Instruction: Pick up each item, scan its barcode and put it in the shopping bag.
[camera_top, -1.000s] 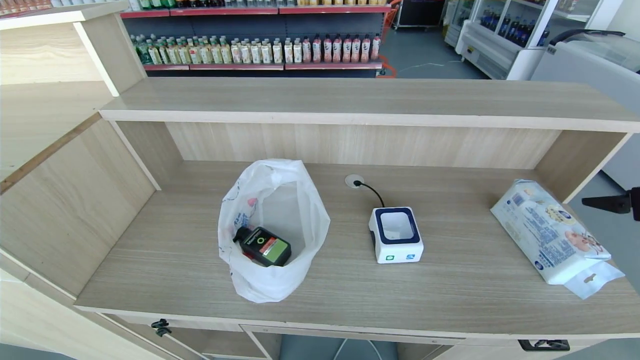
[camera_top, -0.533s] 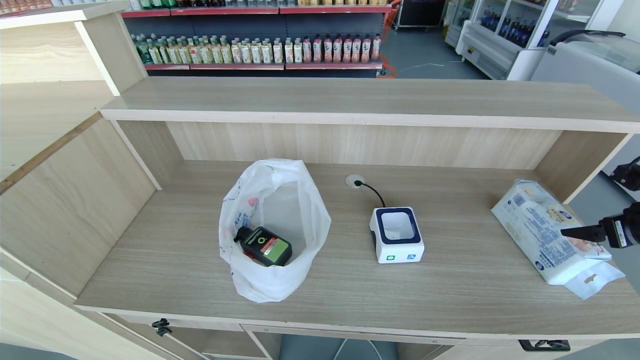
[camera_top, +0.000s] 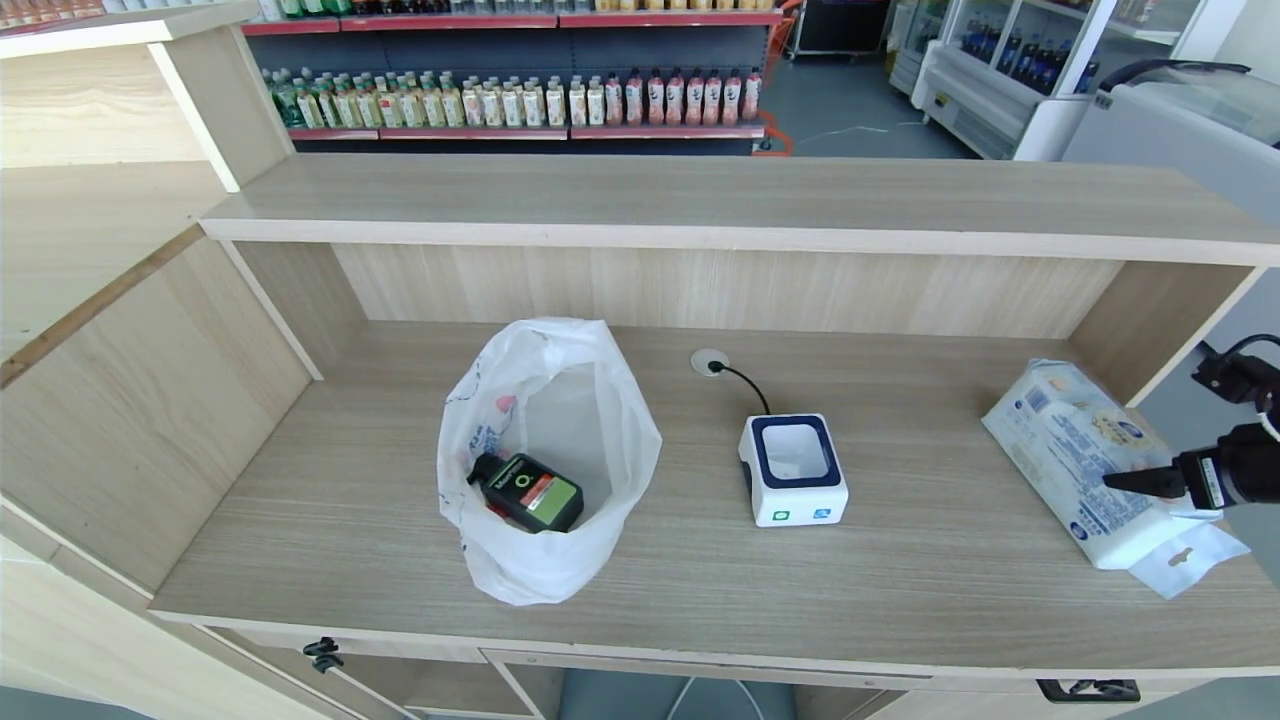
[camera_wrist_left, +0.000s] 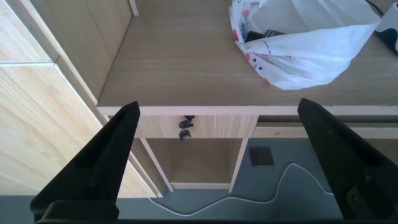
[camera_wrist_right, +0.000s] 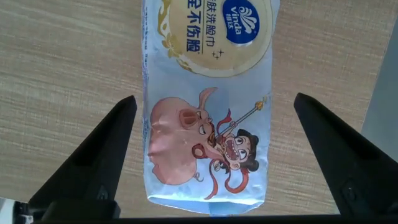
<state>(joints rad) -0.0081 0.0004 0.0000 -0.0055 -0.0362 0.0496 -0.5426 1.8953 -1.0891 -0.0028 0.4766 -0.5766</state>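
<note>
A white and blue pack of wipes (camera_top: 1085, 465) lies at the counter's right end. My right gripper (camera_top: 1140, 481) hovers over its near end. In the right wrist view this gripper (camera_wrist_right: 214, 99) stands open with the pack (camera_wrist_right: 208, 124) between its fingers, apart from both. The white shopping bag (camera_top: 548, 460) stands open left of centre with a dark bottle (camera_top: 525, 490) inside. A white scanner (camera_top: 793, 470) with a blue-framed window sits in the middle. My left gripper (camera_wrist_left: 219, 106) is open and holds nothing, raised in front of the counter's front edge, and its view shows the bag (camera_wrist_left: 305, 50).
The wooden counter (camera_top: 900, 560) has a raised back shelf (camera_top: 740, 200) and side walls; the right wall (camera_top: 1150, 320) stands close behind the pack. A black cable runs from a hole (camera_top: 708, 362) to the scanner. Drawer locks (camera_wrist_left: 185, 127) sit under the front edge.
My right gripper has moved almost straight down at the counter's right end until it hovers over the pack of wipes. Nothing on the counter has moved.
</note>
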